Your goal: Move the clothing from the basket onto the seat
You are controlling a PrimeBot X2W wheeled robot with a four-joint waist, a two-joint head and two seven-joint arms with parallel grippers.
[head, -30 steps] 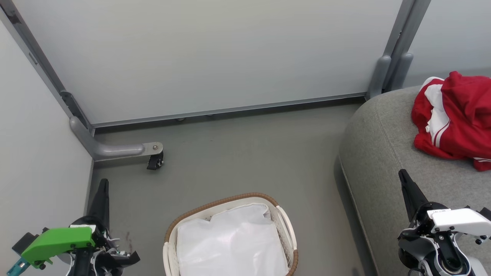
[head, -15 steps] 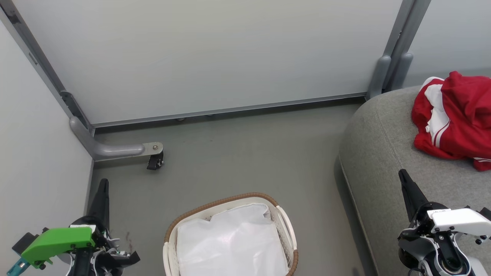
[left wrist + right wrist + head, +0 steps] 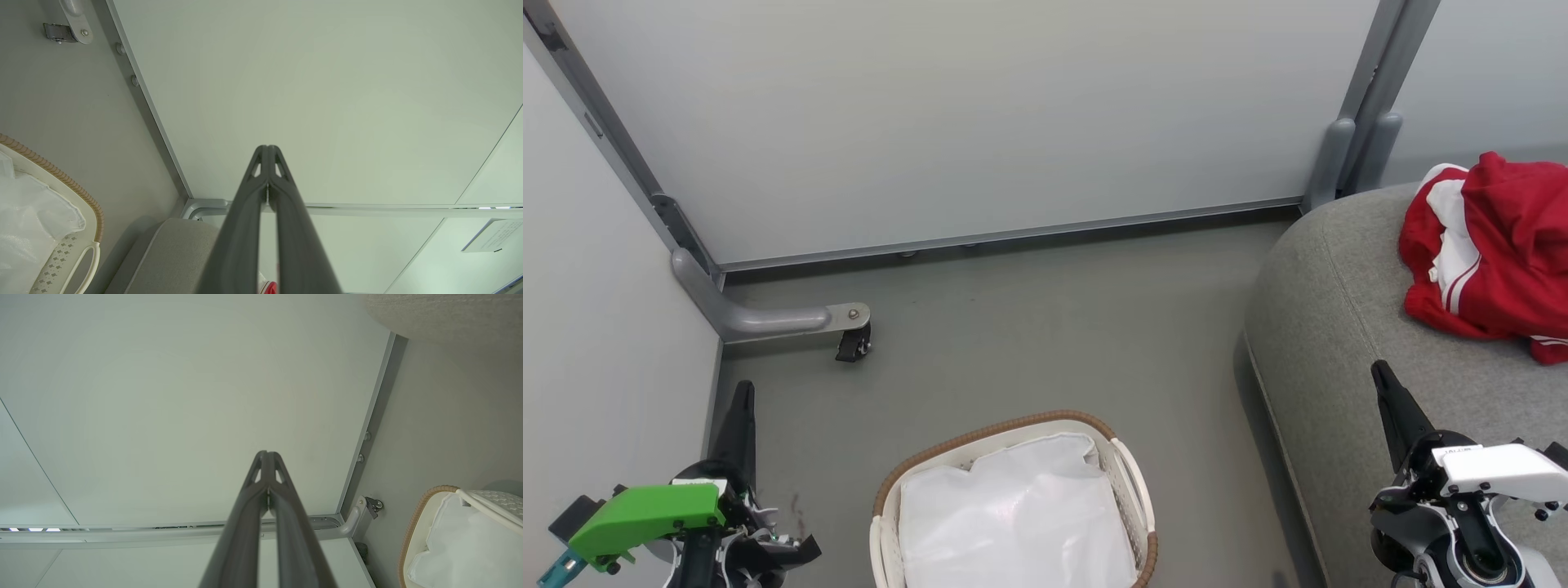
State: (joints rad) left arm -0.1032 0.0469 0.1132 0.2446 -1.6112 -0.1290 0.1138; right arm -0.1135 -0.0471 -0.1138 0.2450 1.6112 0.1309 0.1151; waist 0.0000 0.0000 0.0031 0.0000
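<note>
Grey panels (image 3: pixel 980 122) and a caster leg (image 3: pixel 792 318) stand behind the basket (image 3: pixel 1005 424).

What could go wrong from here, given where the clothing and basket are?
1. The clothing lies bunched on the seat and runs past the picture's edge, so a hidden part may hang off.
2. The basket's visible inside is white liner; another reach in might snag it.

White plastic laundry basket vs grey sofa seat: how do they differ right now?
The oval white plastic basket with brown woven rim holds a white liner sheet, no red fabric visible; the large grey fabric seat carries the crumpled red-and-white clothing. The basket stands on the floor and is much smaller than the seat. Both have rounded edges.
</note>
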